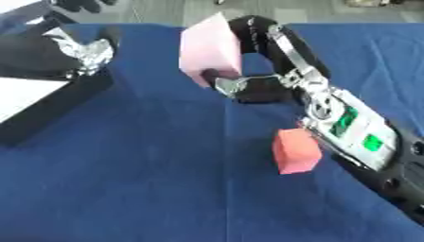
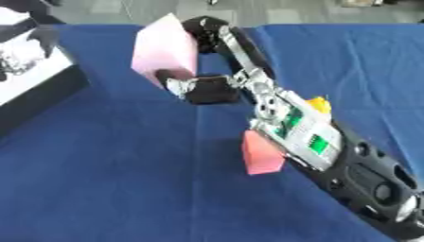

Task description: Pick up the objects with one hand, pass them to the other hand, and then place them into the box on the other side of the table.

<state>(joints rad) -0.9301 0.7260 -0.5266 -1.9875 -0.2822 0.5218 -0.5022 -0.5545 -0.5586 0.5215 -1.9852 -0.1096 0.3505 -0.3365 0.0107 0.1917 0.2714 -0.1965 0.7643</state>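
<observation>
Above the blue tablecloth (image 1: 124,179), right hand (image 1: 248,87) pinches pale pink block (image 1: 208,47) by one edge, risking slippage before handover.

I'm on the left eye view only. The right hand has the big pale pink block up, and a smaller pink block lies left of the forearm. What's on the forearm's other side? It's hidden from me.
Observer: The right eye view shows a small yellow thing peeking out at the right edge of the forearm.
Operator: Where is it against the smaller pink block?
Observer: It is farther up the table than the smaller pink block, about level with the green patches on the forearm. Only a corner of it shows, so I cannot tell its shape or whether it touches the arm. The right hand is curled on the big pale pink block.
</observation>
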